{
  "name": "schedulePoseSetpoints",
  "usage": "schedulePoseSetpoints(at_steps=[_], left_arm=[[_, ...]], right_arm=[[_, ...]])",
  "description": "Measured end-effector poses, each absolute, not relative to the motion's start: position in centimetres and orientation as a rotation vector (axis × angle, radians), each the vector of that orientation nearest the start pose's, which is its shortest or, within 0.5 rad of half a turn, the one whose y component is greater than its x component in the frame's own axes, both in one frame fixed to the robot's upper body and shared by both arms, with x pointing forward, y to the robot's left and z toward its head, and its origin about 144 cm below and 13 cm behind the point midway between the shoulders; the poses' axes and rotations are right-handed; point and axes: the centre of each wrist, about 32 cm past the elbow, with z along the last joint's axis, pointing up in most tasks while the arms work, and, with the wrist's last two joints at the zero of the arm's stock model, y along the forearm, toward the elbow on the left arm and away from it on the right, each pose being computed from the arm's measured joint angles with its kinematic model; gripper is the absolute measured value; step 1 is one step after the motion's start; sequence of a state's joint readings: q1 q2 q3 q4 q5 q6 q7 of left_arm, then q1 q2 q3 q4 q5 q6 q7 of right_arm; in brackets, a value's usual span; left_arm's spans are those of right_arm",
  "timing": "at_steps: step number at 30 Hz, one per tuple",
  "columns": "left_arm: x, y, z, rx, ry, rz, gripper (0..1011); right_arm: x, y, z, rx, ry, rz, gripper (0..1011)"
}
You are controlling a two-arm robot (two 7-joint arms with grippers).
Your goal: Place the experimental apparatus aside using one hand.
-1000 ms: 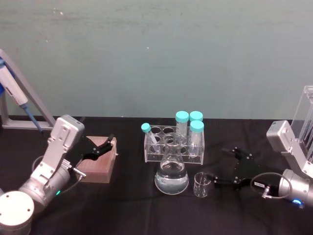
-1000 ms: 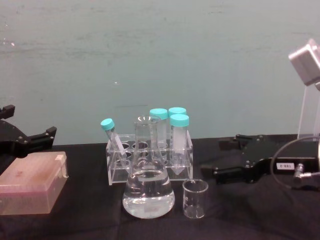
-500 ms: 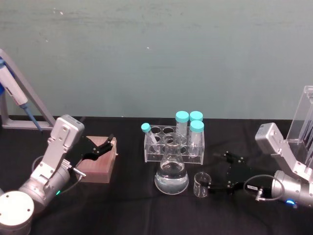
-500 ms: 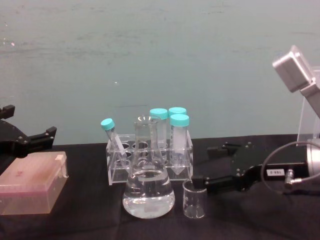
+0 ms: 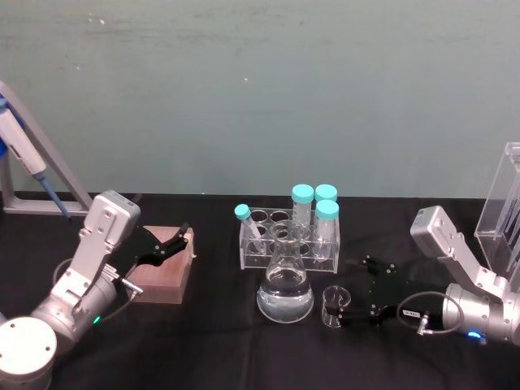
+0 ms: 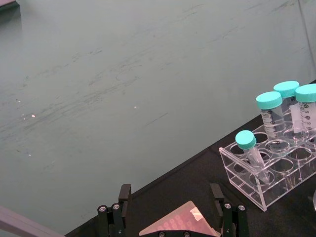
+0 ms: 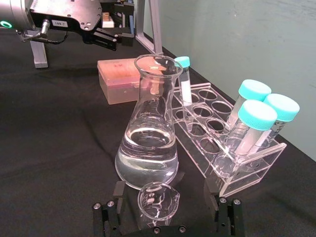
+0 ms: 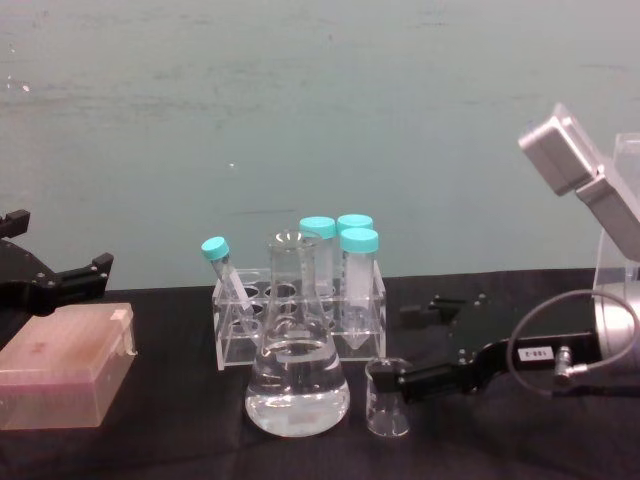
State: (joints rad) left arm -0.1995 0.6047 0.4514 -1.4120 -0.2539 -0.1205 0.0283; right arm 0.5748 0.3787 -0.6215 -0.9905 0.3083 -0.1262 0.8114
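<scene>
Straddling the small clear glass beaker (image 7: 158, 200), the black right gripper (image 7: 165, 217), jaws wide open and empty, should close gently without nudging the conical glass flask (image 7: 147, 148), while the left gripper (image 5: 169, 244) idles open.

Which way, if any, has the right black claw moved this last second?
Yes: the right gripper slid leftward toward the conical flask, its open fingers now straddling the small beaker.

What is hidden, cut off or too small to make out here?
Tall clear acrylic stand: head view, cut by the right edge.
Small glass beaker: right wrist view, base behind the open black right gripper.
Its white label: chest view, print too small.
Pink plastic box: left wrist view, cut by the lower edge, under the open left gripper.
</scene>
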Motion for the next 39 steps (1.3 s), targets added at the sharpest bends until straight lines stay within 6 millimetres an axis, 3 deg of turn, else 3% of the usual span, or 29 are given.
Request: schedulePoseSetpoints(at_steps=[39], left_arm=[[48.86, 30.97, 113.98, 0.304, -0.285, 1.248, 1000]], right_arm=[[59.44, -24.63, 114.13, -0.358, -0.058, -0.397, 1000]])
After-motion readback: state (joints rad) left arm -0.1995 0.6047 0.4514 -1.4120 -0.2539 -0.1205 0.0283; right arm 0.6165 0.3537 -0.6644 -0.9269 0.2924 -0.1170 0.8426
